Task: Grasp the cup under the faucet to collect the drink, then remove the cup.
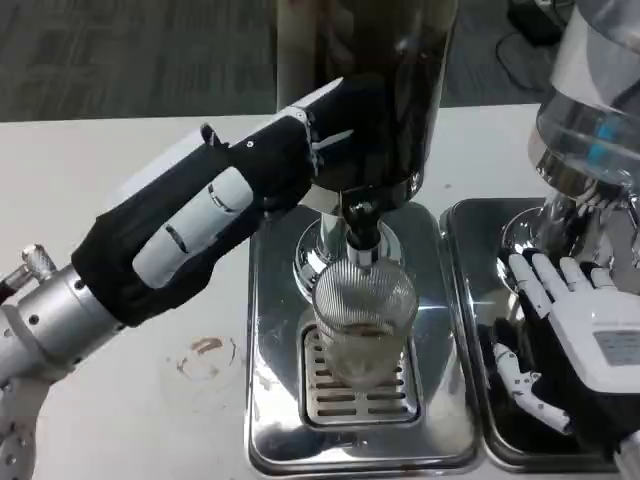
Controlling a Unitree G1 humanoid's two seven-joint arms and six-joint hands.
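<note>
A clear ribbed cup [362, 318] stands on the slotted drain grille [355, 385] of a shiny metal drip tray [272, 400], directly beneath the faucet [361, 232] of a dark drink dispenser [385, 90]. A shallow layer of pale liquid lies in the bottom of the cup. Neither robot hand touches the cup.

The left robot hand [300, 145] reaches up and across from the lower left, its silver forearm wrapped in a black sleeve with white plates. Its fingers lie against the dark body of the dispenser just above the faucet — whether they grip the lever or only press on it cannot be told, as black fingers merge with the dark tank behind them.

The right robot hand [575, 320] rests low on the right, over a second drip tray [465, 300] that sits just beside the first. Its white fingers are spread apart and point up toward the chrome base of a second dispenser [590, 120], whose tank is clear — it holds nothing, and the thumb hangs below the palm over the dark tray floor.

Both trays sit on the white tabletop [120, 160]. A faint brownish ring stain [207, 355] marks the tabletop to the left of the first tray, near the left forearm.
</note>
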